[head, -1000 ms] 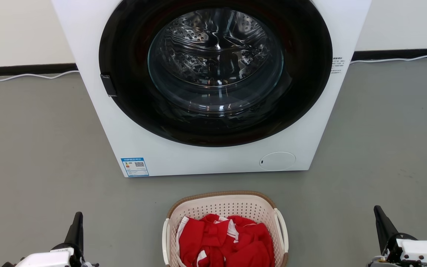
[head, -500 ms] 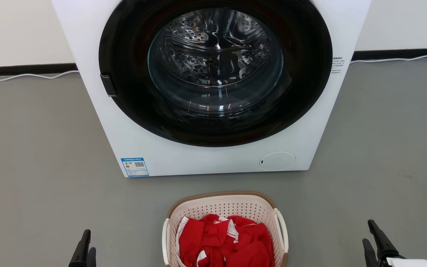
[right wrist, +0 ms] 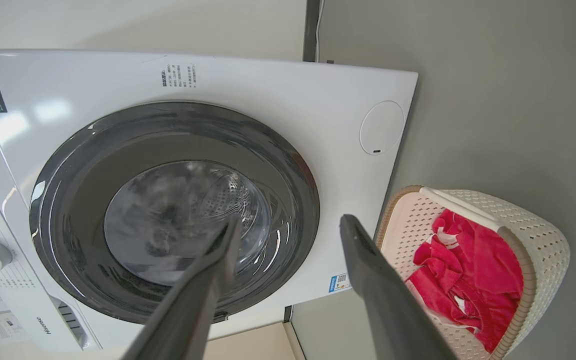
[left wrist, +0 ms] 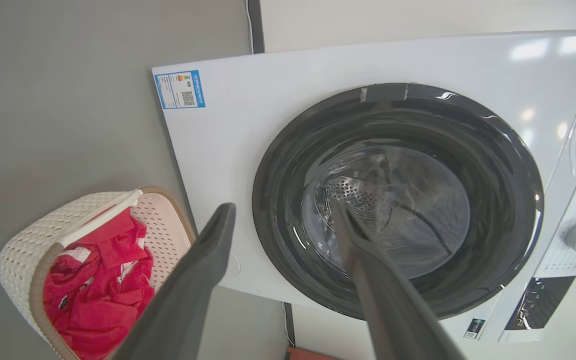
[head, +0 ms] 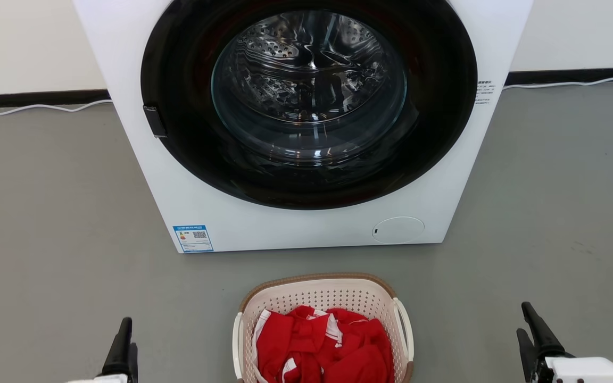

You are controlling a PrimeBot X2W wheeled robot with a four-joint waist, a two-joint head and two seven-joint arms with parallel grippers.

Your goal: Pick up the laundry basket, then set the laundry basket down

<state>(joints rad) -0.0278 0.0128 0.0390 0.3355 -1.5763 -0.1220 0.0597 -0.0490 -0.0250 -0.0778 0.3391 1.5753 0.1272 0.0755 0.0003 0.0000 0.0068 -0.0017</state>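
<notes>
The laundry basket (head: 320,291), cream with perforated walls, a brown rim and white side handles, stands on the grey floor at the bottom centre of the head view. A red and white garment (head: 323,346) lies in it. My left gripper (head: 128,335) is open at the lower left, well apart from the basket's left handle. My right gripper (head: 522,318) is open at the lower right, also apart from the basket. In the left wrist view the left gripper (left wrist: 284,207) holds nothing, and the basket (left wrist: 25,250) is off to the left. The right gripper (right wrist: 290,221) is likewise empty, with the basket (right wrist: 543,235) at the right.
A large white washing machine (head: 306,231) with a round dark glass door (head: 309,101) stands just behind the basket. A white cable (head: 35,108) runs along the wall base. Grey floor (head: 61,239) lies on both sides of the basket.
Both grippers have gone from shut to open. Both sit lower in the head view than a second ago. The basket has not moved.
</notes>
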